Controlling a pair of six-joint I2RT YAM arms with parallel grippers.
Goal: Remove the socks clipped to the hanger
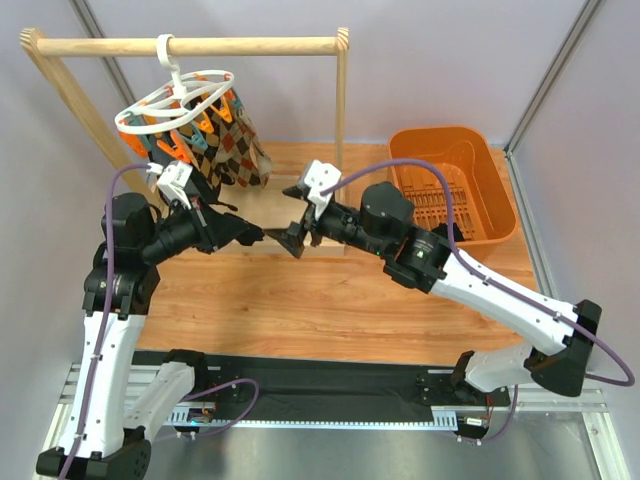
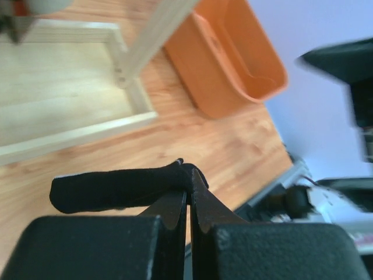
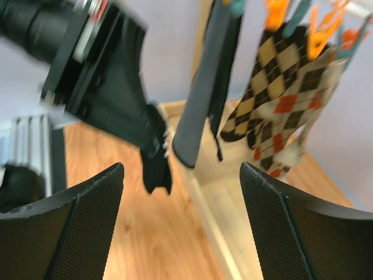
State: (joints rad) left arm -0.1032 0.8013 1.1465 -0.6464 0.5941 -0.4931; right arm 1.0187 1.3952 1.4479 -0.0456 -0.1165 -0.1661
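The hanger (image 1: 178, 103) hangs from the wooden rail (image 1: 190, 46) at the left, with argyle socks (image 1: 236, 148) clipped beneath it. Over the bench (image 1: 330, 310), the left gripper (image 2: 187, 175) is clamped on a black sock (image 2: 111, 186). Facing it, the right gripper (image 3: 182, 169) is spread wide, seemingly holding nothing, though that view is blurred. An orange basket (image 1: 440, 133) sits at the far right.

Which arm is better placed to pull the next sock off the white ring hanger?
Probably right: the right gripper is open and empty, facing the hanging argyle fabric socks; the left gripper is shut on a black fabric sock.
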